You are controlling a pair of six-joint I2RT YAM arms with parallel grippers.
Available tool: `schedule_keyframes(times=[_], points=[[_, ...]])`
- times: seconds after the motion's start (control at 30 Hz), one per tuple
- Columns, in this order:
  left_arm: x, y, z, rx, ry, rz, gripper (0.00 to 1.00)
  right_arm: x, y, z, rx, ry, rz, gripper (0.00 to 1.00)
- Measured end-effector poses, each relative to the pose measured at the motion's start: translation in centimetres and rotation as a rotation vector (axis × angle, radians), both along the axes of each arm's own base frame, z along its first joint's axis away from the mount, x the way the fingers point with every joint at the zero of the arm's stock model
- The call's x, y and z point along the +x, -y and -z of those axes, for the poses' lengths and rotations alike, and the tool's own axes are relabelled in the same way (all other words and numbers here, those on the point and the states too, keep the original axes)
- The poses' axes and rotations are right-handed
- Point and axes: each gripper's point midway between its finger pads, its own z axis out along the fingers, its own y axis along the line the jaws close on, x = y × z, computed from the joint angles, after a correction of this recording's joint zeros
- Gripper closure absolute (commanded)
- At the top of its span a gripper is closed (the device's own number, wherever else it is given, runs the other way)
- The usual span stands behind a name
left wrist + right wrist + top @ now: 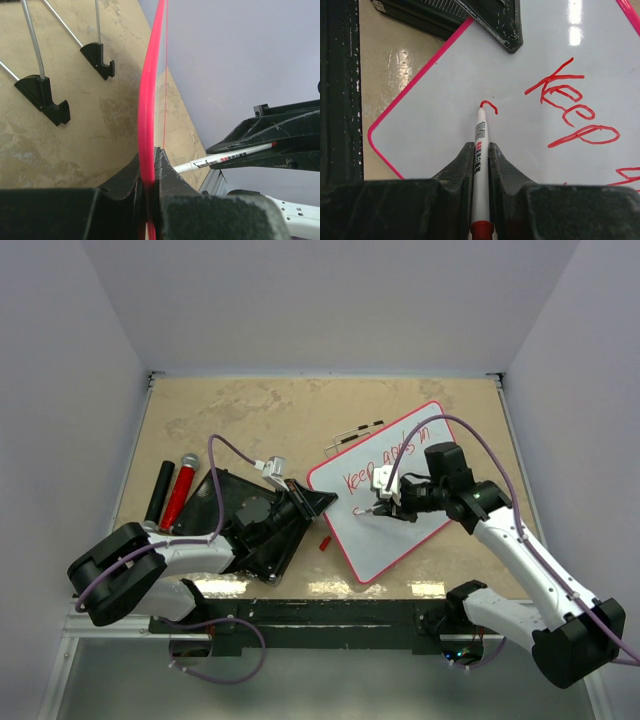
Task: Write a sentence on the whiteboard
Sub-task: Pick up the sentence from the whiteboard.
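The whiteboard (385,530), white with a thin red rim, lies tilted on the table right of centre. Red words "Keep goals in" (385,462) run along its upper part; in the right wrist view "Keep" (572,107) shows, and a short new red stroke (489,106) starts a second line. My right gripper (384,502) is shut on a white red-ended marker (480,155), its tip touching the board at that stroke. My left gripper (312,504) is shut on the board's red rim (148,125) at its left corner. The marker also shows in the left wrist view (225,157).
A black ribbed slab (240,520) lies under my left arm. A black cylinder (160,490) and a red one (180,492) lie at the left. Wire stands with black feet (358,432) lie behind the board. A small red cap (325,540) sits by the board's left edge.
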Motion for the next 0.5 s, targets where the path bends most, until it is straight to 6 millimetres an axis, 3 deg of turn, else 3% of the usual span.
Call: schedule_keyframes(times=[0.5], points=[[0.0, 0.0, 0.0, 0.001, 0.001, 0.0, 1.0, 0.3, 1.6, 0.3, -0.072, 0.038, 0.065, 1.0]])
